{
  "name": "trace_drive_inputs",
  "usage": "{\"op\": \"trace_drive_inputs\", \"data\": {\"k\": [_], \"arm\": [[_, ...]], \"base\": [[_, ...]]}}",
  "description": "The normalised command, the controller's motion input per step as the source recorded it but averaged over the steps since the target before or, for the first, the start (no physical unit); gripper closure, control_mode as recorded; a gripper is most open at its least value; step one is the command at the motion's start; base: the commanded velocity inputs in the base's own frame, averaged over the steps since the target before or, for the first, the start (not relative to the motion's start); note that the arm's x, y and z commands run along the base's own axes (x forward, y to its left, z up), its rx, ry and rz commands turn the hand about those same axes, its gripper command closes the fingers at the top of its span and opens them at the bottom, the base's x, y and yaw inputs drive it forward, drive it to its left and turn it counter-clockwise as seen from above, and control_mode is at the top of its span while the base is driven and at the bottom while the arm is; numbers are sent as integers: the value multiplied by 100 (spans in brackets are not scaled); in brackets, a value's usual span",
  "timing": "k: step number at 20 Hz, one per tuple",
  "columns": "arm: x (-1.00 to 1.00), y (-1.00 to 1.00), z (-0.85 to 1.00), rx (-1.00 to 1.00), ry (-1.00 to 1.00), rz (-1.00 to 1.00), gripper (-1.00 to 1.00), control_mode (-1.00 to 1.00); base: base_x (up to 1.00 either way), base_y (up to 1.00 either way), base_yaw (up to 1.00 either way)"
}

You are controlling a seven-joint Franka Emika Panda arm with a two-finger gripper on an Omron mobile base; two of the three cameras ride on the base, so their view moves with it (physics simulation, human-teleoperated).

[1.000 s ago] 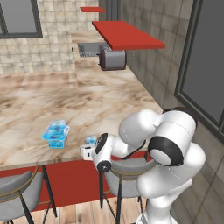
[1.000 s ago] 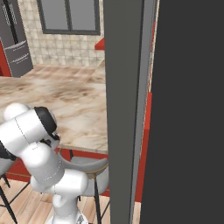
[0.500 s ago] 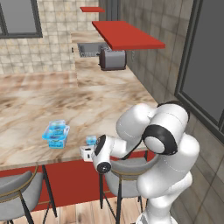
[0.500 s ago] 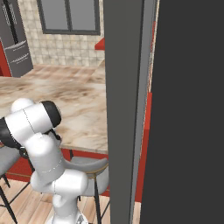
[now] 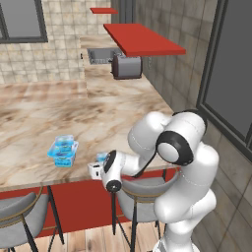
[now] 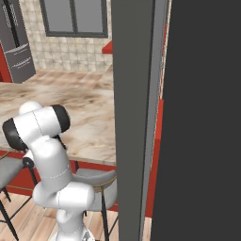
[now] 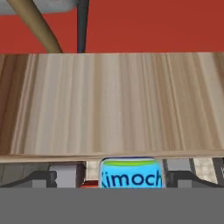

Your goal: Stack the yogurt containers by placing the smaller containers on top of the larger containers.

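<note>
Two light-blue yogurt containers (image 5: 62, 150) stand close together near the front edge of the marble counter (image 5: 44, 113). I cannot tell whether one rests on the other. A tiny light-blue cup (image 5: 102, 157) stands to their right at the counter's edge. My gripper (image 5: 97, 166) is right beside it, low at the edge. In the hand view the cup's blue label (image 7: 131, 173) sits between the two dark fingertips (image 7: 41, 178), with a gap on each side. The gripper (image 7: 116, 177) is open and not touching the cup.
Two grey stools (image 5: 19, 211) (image 5: 142, 189) stand under the counter's front edge, before a red panel. A toaster (image 5: 127, 66) sits at the back under a red shelf (image 5: 142, 39). A dark pillar (image 6: 136, 117) blocks much of the right base view.
The arm's upper links have folded and swung a little left. The hand has stayed at the counter's edge by the tiny cup, jaws still wide.
</note>
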Motion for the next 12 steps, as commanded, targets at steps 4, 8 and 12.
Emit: {"op": "trace_drive_inputs", "data": {"k": [4, 8, 12], "arm": [[24, 18, -12, 0, 0, 0, -100, -100], [20, 12, -19, 0, 0, 0, -100, -100], [11, 0, -19, 0, 0, 0, 100, -100]], "base": [[0, 0, 0], [0, 0, 0], [0, 0, 0]]}}
